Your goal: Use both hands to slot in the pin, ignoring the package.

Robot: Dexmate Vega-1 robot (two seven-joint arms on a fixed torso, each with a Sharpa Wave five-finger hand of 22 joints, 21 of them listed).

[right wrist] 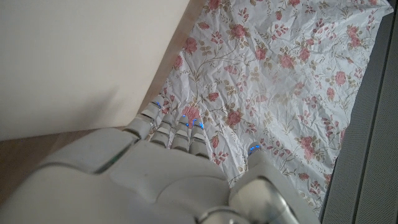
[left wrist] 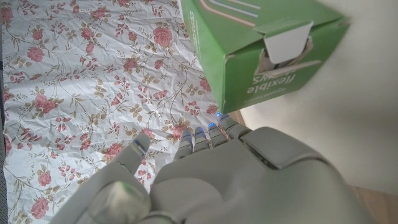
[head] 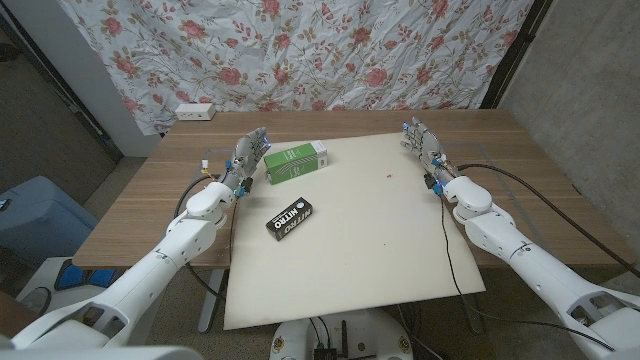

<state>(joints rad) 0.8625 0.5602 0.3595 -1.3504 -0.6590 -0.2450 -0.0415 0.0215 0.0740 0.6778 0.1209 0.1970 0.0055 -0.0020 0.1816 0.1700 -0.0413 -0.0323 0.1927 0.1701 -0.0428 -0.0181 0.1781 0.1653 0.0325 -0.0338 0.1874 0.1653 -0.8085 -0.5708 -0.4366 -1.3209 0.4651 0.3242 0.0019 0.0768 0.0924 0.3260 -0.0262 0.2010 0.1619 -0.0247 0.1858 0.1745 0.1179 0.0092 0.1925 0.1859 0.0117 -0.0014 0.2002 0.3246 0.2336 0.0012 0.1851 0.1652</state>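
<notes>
A green carton [head: 295,161] lies at the far left corner of the cream board [head: 370,240]. A black package [head: 290,217] marked NITRO lies nearer, left of the board's middle. My left hand [head: 245,160] stands just left of the green carton with its fingers apart and nothing in it. In the left wrist view the left hand [left wrist: 236,180] reaches toward the green carton [left wrist: 261,56], whose torn end flap faces it. My right hand [head: 428,155] stands at the board's far right corner, fingers apart and holding nothing. A tiny speck [head: 388,176] lies on the board, too small to identify.
A white power strip [head: 194,111] sits at the table's far left. A floral cloth [head: 300,50] hangs behind the table. A thin black cable [head: 447,250] runs along the board's right edge. A blue bin [head: 30,215] stands on the floor to the left.
</notes>
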